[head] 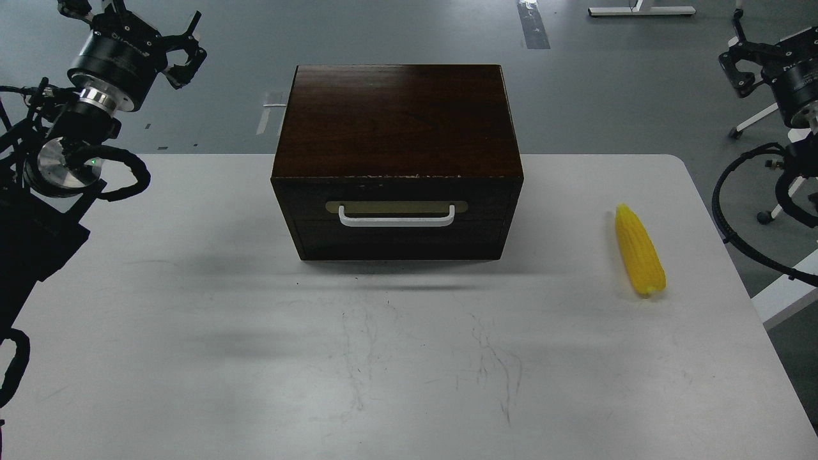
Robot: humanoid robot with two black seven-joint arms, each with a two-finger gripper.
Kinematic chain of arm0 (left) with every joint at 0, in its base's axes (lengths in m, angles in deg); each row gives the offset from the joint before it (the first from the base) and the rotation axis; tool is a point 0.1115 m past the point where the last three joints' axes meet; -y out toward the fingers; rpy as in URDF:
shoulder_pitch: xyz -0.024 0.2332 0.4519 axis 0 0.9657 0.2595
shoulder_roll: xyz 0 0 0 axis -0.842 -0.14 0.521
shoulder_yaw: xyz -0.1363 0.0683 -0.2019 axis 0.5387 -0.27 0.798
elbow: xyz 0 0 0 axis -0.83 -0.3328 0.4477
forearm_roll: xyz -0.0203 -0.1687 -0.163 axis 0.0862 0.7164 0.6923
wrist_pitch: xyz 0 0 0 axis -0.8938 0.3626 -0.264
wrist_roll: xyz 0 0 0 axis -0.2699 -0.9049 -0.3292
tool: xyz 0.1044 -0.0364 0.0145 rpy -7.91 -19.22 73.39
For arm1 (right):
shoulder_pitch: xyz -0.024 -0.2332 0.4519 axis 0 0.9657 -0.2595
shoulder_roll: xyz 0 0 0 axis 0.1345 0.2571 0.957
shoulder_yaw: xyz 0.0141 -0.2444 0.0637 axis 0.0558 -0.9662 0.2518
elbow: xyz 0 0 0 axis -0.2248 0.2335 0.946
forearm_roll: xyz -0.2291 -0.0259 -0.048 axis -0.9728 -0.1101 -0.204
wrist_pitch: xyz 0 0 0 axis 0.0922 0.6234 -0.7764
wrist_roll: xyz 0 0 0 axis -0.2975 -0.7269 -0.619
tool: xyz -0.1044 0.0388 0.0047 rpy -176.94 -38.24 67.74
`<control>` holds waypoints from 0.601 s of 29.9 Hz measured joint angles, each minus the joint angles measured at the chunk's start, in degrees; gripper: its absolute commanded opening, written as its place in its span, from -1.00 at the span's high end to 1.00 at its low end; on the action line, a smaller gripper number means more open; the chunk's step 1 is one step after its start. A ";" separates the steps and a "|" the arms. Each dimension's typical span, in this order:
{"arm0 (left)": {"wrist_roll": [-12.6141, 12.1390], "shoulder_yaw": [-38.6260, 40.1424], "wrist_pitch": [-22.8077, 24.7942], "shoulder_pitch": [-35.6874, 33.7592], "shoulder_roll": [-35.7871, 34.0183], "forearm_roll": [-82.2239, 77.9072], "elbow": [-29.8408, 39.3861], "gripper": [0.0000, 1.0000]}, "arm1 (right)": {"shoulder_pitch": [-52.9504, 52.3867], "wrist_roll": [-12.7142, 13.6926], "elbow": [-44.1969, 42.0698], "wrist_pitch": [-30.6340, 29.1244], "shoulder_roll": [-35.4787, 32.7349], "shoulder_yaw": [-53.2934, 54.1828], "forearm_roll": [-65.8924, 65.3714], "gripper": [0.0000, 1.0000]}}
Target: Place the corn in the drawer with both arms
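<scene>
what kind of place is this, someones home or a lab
Most likely a robotics lab or test room, not a home: a bare white table on a grey floor marked with tape, and wheeled stand legs behind.

The right gripper (741, 64) sat at the frame's right edge, its arm largely cut off and its fingers parted. The left arm (38, 217) ran out of the frame at the left border, and the inside of the closed drawer (396, 220) was hidden behind its front panel. The table (192, 383) was cropped along the bottom edge, and its near corners were out of sight
</scene>
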State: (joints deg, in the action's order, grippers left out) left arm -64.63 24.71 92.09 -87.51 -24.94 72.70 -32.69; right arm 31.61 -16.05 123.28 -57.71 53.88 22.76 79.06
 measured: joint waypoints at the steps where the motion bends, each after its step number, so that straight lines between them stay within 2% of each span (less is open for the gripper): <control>1: 0.01 0.00 0.00 0.00 -0.01 0.00 0.00 -0.97 | 0.00 0.00 -0.01 0.00 0.01 0.00 0.00 -1.00; 12: 0.53 0.26 0.00 0.01 -0.83 0.05 0.30 -0.97 | -0.30 -0.02 0.01 0.00 -0.32 0.02 0.00 -1.00; 18: 0.07 -0.33 0.00 0.06 -4.91 -0.06 1.21 -0.97 | -0.40 -0.02 0.08 0.00 -0.72 0.25 0.00 -1.00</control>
State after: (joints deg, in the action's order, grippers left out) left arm -64.56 24.38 92.09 -87.45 -29.84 72.63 -31.48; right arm 31.21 -16.07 123.36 -57.71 53.16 23.00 79.06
